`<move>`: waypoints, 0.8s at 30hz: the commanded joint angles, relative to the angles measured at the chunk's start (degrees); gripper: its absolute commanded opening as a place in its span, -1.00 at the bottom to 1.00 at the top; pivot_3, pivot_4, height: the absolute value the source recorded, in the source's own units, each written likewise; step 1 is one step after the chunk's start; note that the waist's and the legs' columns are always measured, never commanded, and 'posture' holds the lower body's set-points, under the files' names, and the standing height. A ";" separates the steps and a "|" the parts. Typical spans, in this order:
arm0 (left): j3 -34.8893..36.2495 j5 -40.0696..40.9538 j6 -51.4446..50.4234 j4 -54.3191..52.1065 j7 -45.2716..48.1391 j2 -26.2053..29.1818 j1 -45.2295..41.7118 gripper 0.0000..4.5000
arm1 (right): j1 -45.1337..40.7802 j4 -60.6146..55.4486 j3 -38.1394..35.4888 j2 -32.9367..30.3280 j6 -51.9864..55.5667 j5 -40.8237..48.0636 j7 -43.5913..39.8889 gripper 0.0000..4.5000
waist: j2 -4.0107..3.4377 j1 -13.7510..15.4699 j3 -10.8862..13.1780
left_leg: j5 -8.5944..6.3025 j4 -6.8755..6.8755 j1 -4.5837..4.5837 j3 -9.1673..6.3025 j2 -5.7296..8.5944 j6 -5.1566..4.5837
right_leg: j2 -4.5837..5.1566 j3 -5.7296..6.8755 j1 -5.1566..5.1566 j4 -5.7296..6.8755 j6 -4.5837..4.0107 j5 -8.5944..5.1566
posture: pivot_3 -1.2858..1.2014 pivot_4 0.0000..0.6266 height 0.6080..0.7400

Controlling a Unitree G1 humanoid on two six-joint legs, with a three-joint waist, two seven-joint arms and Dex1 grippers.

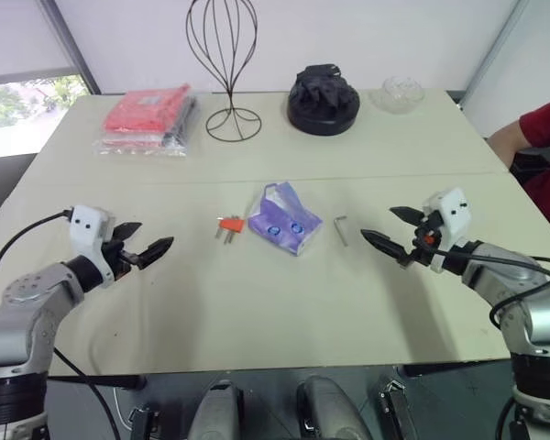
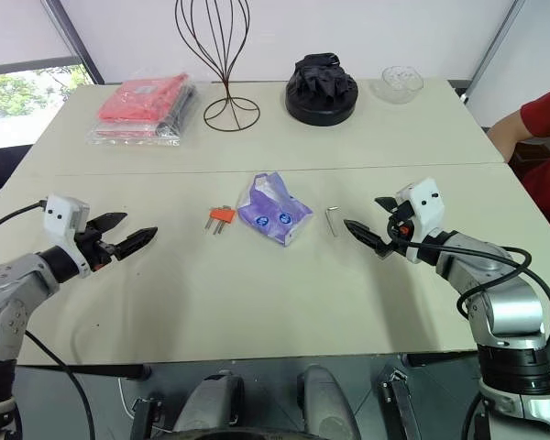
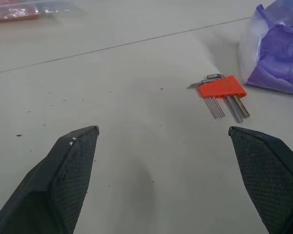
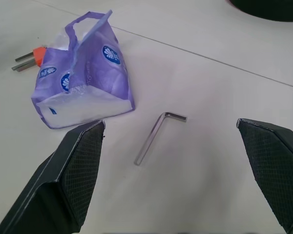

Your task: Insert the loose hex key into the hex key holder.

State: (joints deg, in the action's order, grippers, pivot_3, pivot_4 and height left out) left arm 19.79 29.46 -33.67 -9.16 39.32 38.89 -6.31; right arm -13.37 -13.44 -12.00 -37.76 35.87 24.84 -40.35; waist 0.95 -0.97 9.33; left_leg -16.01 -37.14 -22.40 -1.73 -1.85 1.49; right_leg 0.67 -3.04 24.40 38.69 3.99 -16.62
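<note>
Overhead, beige table (image 1: pixel 257 302), white wall (image 1: pixel 128 37).

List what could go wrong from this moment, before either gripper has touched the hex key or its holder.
1. The loose hex key lies flat on the table; the open right gripper may skid it sideways instead of pinching it.
2. The purple tissue packet sits between the key and the hex key holder, so a direct carry could snag it.
3. The small holder may slide when the open left gripper tries to steady it.
</note>
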 commanded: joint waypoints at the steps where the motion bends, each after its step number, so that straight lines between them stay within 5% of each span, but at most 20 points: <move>1: 1.71 1.43 0.56 -0.77 0.48 0.39 -0.96 0.98 | -0.59 0.07 -0.57 -0.75 -1.87 -0.53 0.09 1.00 | 0.00 0.00 0.00 | 0.00 0.00 0.00 0.00 0.00 0.00 | 0.00 0.00 0.00 0.00 0.00 0.00 | 0.03 -0.52 1.00; 24: -0.92 -1.70 4.36 2.77 3.63 2.18 -3.07 0.98 | -1.96 0.08 0.94 -0.62 -4.25 -2.75 0.65 1.00 | 0.00 -0.02 0.00 | 0.00 0.00 0.01 0.01 0.00 0.00 | 0.00 0.00 0.00 0.00 0.00 0.00 | 0.03 -0.52 1.00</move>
State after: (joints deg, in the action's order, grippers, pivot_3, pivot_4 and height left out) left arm 18.73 28.09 -30.73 -5.73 42.30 39.89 -8.71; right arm -14.18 -11.47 -10.47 -37.75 32.80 22.09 -39.69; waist 0.94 -0.99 9.33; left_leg -16.01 -37.14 -22.40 -1.72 -1.85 1.50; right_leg 0.66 -3.04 24.40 38.70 3.99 -16.62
